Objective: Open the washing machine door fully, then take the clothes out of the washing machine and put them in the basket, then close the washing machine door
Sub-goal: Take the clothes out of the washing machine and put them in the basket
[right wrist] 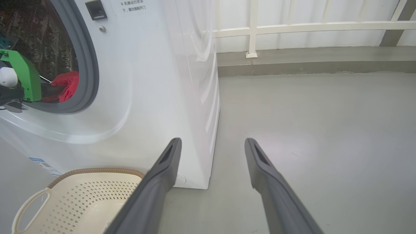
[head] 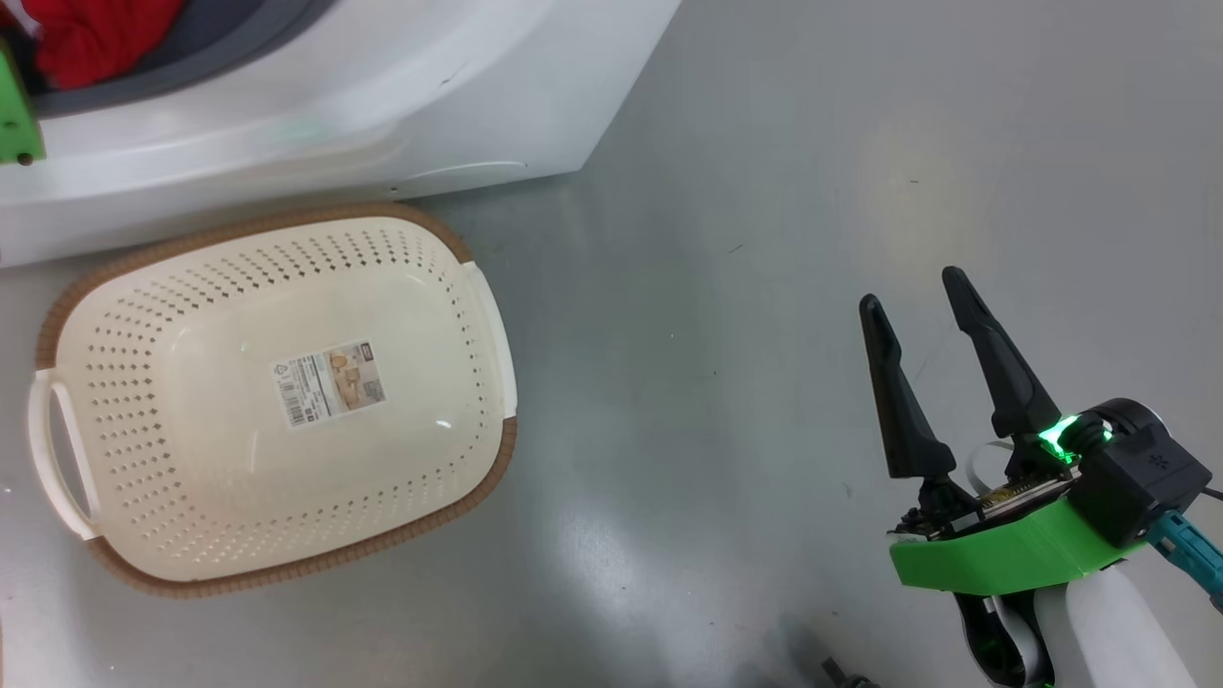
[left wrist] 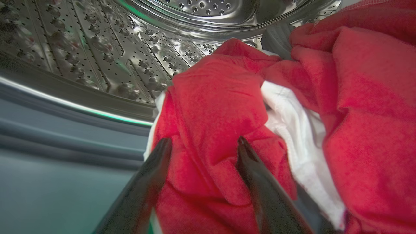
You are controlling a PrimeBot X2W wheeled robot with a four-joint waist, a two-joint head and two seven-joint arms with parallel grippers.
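Red clothes [left wrist: 227, 107] with a white panel lie heaped in the steel drum of the washing machine [right wrist: 156, 81]. My left gripper [left wrist: 204, 143] is inside the drum, open, its two dark fingers straddling a red fold. The same clothes [head: 96, 38] show through the machine's opening, and again as a red patch [right wrist: 68, 87] beside my green left wrist mount. The basket [head: 478, 315] stands empty on the floor in front of the machine, a paper label on its bottom. My right gripper [head: 917, 306] hovers open over the bare floor to the basket's right. The washing machine door is out of view.
Grey floor [head: 764, 191] stretches to the right of the machine. A white railing [right wrist: 292, 27] and a low kerb run along the back wall. The basket [right wrist: 74, 195] sits close against the machine's front.
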